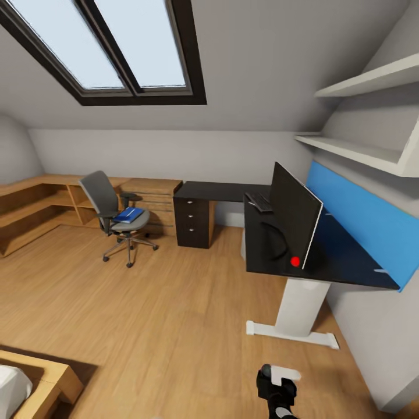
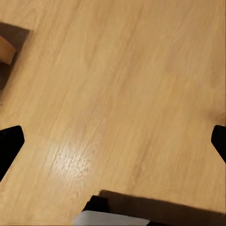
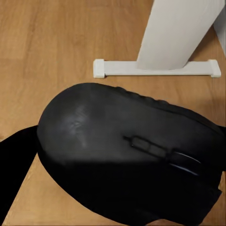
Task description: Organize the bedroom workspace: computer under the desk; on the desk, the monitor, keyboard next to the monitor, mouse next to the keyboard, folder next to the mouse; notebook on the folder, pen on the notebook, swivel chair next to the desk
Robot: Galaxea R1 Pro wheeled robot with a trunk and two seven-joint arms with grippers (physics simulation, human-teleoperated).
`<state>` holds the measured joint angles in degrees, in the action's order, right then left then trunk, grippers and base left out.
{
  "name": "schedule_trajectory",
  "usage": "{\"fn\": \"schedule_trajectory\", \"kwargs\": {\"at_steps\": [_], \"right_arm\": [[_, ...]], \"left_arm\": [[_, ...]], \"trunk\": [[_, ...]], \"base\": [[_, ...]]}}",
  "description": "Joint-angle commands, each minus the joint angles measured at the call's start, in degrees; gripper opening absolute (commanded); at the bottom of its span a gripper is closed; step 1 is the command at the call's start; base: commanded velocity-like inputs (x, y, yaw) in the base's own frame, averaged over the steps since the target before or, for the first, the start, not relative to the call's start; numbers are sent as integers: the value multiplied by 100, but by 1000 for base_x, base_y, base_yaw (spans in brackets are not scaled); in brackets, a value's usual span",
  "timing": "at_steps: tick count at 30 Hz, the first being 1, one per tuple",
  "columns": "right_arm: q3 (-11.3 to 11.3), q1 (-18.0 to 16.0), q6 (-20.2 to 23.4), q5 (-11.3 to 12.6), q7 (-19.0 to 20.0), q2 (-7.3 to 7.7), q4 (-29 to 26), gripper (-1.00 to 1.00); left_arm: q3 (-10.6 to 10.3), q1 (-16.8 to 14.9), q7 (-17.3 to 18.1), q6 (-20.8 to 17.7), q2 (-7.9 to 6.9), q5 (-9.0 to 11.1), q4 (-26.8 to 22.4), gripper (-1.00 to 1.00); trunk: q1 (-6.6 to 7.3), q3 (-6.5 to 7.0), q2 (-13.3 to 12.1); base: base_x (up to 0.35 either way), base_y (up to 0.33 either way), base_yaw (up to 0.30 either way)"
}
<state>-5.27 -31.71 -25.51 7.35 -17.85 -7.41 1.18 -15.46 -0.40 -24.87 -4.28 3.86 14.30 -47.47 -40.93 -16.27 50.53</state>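
Progress check: the monitor [image 1: 295, 218] is already up on the desk [image 1: 221, 191], and the keyboard [image 1: 259, 202] lies on the desk just behind it, so those two look sorted. The mouse [image 3: 127, 155] isn't down yet. In the right wrist view it sits between the right gripper's [image 3: 122, 160] fingers, jaws clamped on it, hanging over the floor [image 2: 122, 84] near the desk's white leg [image 3: 179, 33]. So I'd guess the job in hand is carrying it over and setting it beside the keyboard.

Left gripper [image 2: 113, 141] points down at bare floor, fingers wide apart, nothing in it.

Still to do, as far as I can see: the folder [image 1: 128, 215] is still lying on the chair [image 1: 113, 218] seat, and the chair stands well away from the long part of the desk, over by the oak shelves [image 1: 41, 203]. There may be something dark lying on the folder, too small to say. I can't spot the computer, notebook or pen for sure, so no call on those.
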Motion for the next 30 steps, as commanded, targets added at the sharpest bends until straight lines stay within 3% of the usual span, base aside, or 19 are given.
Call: {"fn": "schedule_trajectory", "kwargs": {"at_steps": [1,19,30], "right_arm": [[-47,23,-126,53,110,0,13,-100],[-53,138,-237,43,309,-6,14,-100],[-64,239,-453,12,309,-35,14,-100]], "left_arm": [[-70,-4,-39,30,-2,34,77,100],[-107,-4,-36,94,-24,72,289,100],[-100,-3,-43,111,-24,72,291,100]], "trunk": [[-1,-7,6],[-1,-3,6],[-1,87,6]], "base": [[17,334,0],[228,255,0],[311,169,0]]}}
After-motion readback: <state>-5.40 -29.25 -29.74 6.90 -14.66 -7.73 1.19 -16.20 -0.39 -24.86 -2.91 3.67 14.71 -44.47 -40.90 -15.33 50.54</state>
